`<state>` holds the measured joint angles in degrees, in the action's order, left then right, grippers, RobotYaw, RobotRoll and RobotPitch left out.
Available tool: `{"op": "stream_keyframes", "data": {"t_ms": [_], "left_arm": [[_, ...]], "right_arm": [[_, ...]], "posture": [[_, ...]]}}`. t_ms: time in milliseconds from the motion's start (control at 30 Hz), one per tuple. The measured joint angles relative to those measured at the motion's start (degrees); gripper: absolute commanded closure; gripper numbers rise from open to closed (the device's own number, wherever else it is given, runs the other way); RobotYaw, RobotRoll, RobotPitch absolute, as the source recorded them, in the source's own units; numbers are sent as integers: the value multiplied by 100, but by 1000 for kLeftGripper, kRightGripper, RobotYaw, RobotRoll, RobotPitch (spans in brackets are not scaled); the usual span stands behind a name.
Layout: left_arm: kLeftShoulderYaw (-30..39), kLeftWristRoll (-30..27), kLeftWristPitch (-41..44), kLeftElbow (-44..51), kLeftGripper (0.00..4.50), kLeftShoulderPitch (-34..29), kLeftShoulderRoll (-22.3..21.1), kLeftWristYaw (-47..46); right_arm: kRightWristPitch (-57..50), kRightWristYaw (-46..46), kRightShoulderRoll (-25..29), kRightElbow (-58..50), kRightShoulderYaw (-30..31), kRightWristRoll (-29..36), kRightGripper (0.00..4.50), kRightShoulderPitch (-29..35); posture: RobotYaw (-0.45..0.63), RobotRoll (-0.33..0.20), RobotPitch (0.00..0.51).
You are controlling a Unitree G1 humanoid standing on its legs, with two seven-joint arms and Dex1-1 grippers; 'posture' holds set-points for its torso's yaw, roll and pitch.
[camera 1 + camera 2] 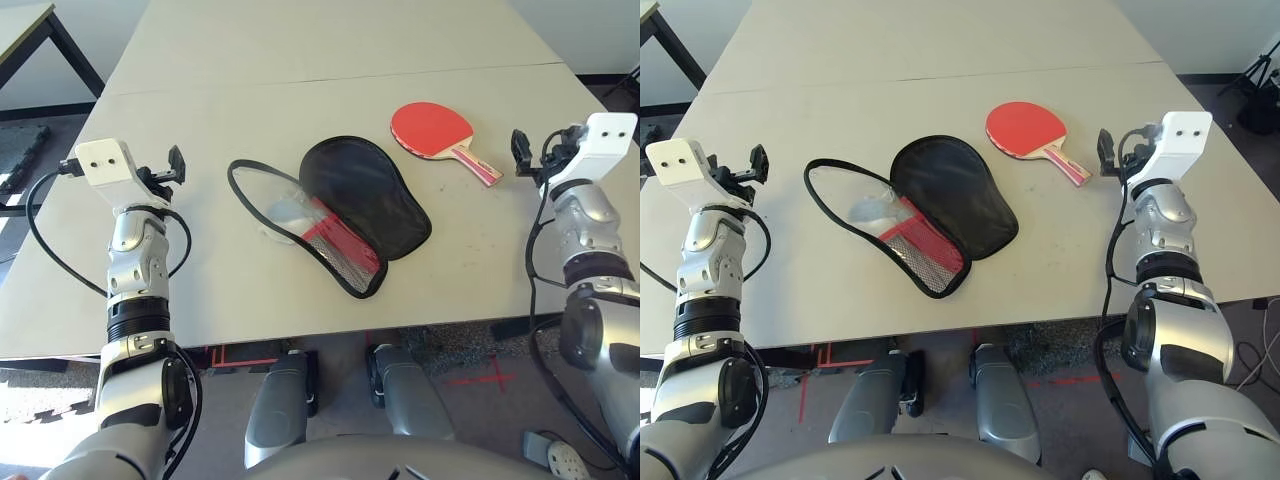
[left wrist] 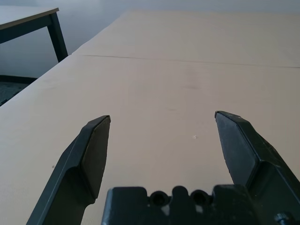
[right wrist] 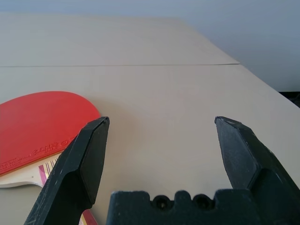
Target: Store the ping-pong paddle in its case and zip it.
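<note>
The left pincer hangs over the left part of the pale table, its two black fingers spread wide with nothing between them, only bare tabletop ahead of it. The right pincer hangs over the right part of the table, its fingers also spread wide and holding nothing.

The paddle lies flat on the table just beside the right pincer, on its inner side, red face up. Its striped wooden handle points toward that pincer, the end of the handle close to the fingertips but not touching them. In the right wrist view the red face and the start of the handle sit just past one finger.

The case lies unzipped between the two pincers, nearer the table's front edge than the paddle is. Its black half is folded open toward the right pincer, and the other half, with a mesh pocket and some red, spreads toward the left pincer. The case and the paddle are near each other but apart.
</note>
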<state>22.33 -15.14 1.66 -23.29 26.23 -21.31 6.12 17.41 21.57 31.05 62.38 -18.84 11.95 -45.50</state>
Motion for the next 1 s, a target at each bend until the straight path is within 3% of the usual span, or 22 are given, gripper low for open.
{"op": "stream_keyframes", "data": {"t_ms": [367, 567, 733, 1000], "left_arm": [[128, -118, 391, 387, 0, 2, -181, -103], [115, -492, 1309, 1308, 0, 580, -654, 207], [-290, -1167, 2624, 2405, 0, 1085, -911, 864], [-1419, -1907, 4148, 3808, 0, 873, -1260, 2143]], "right_arm": [[15, -8, -56, 195, 4, -4, 25, -133], [12, -6, -137, 299, 13, -8, 25, -146], [-9, -2, -213, 332, 22, -25, 25, -179], [-135, 3, -213, 350, 49, -80, 25, -292]], "posture": [[44, 0, 178], [62, 0, 180], [65, 0, 176], [52, 0, 164]]}}
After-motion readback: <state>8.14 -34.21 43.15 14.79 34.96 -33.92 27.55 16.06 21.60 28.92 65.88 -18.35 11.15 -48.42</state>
